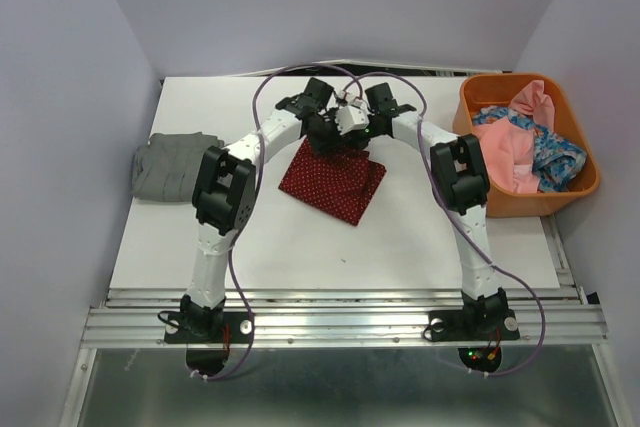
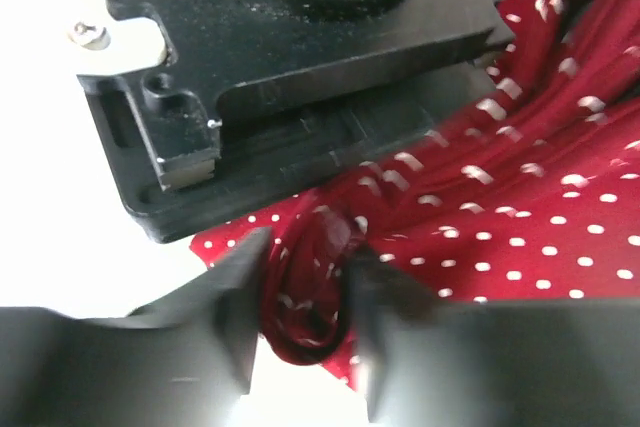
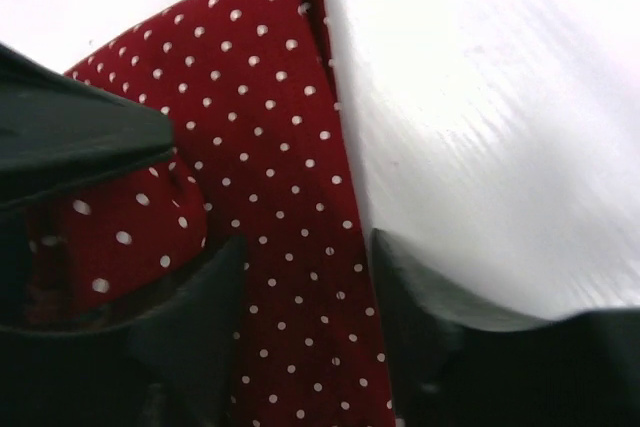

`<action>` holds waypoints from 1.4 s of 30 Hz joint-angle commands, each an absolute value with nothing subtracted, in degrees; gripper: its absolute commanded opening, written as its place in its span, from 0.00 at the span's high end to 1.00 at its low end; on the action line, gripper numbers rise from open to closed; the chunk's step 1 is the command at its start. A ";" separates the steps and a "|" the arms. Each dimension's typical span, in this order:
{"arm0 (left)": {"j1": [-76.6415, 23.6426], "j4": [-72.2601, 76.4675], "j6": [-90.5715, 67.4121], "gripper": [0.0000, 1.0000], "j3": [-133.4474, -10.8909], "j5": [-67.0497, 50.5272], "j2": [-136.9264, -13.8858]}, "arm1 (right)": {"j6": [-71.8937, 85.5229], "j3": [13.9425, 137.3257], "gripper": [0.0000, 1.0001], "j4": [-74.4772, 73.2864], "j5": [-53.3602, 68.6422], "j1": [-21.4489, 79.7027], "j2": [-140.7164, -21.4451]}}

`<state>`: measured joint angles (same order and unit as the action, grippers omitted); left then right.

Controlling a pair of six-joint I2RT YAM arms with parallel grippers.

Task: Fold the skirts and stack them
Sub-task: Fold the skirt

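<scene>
Arms reach out from the near edge, elbows up and bowed outward, wrists meeting over the far middle of the table, both heads tipped down and packed close together.

Left gripper sits at the far corner of the red skirt. Its fingers are partly apart, with a rolled bunch of dotted cloth filling the gap and touching both. Clamped or just resting there, I cannot tell. The other arm's black housing crowds in just beyond it.

Right gripper is released, jaws spread wide and nothing between them. One finger is over the cloth, the other over bare white table, so they straddle the skirt's folded edge, which lies flat below.

The red skirt lies folded into a rough square, turned like a diamond, at mid-table just on the near side of the grippers.

Grey skirt is folded at the left edge, well apart from the action. On the right stands an orange basket, with the blue skirt crumpled inside beside a pink cloth.
</scene>
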<state>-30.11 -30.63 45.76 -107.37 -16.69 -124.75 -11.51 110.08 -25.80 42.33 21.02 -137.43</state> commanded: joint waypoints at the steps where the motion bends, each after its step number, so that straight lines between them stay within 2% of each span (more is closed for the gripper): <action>1: -29.00 -28.03 44.47 0.47 -107.23 -16.00 -117.69 | -9.94 116.26 0.37 -27.77 35.69 20.84 -139.83; 3: -28.48 -28.12 43.51 0.46 -106.88 -15.73 -115.41 | -8.10 119.43 0.29 -27.77 33.59 19.52 -140.45; 4: -28.22 -28.21 42.11 0.40 -106.79 -15.91 -114.62 | -7.48 122.75 0.25 -27.69 32.88 18.29 -141.06; 5: -27.86 -28.04 41.40 0.39 -106.53 -16.00 -113.04 | -6.86 124.52 0.23 -27.69 31.74 17.67 -141.24; 9: -25.49 -25.93 36.32 0.39 -104.77 -16.08 -108.91 | -7.47 130.68 0.17 -27.42 27.27 15.73 -141.33; 14: -22.33 -25.49 30.33 0.38 -104.15 -19.41 -105.91 | -10.72 129.82 0.15 -26.37 22.94 15.12 -137.82; 17: -21.09 -23.65 25.07 0.38 -99.77 -23.90 -102.58 | -9.76 124.82 0.19 -26.02 26.70 15.12 -132.82; 20: -20.83 -20.49 19.79 0.42 -92.83 -28.99 -100.20 | -7.12 117.00 0.33 -24.79 33.38 15.12 -126.93; 23: -20.74 -16.01 15.65 0.50 -86.94 -33.82 -99.32 | -4.32 107.95 0.48 -23.12 39.45 17.04 -121.83; 26: -20.74 -12.05 12.76 0.58 -84.99 -36.90 -100.89 | -1.94 99.09 0.54 -19.70 41.30 18.80 -117.88; 28: -20.74 -9.77 11.17 0.62 -85.86 -38.93 -102.47 | -0.88 95.73 0.54 -17.41 41.92 19.33 -116.81; 35: -20.74 -7.47 9.23 0.60 -94.91 -39.46 -115.46 | -5.00 91.67 0.53 -18.01 36.48 19.34 -117.77; 42: -20.66 -7.03 5.37 0.69 -101.50 -41.75 -126.01 | -9.22 90.00 0.55 -20.22 32.97 19.34 -119.27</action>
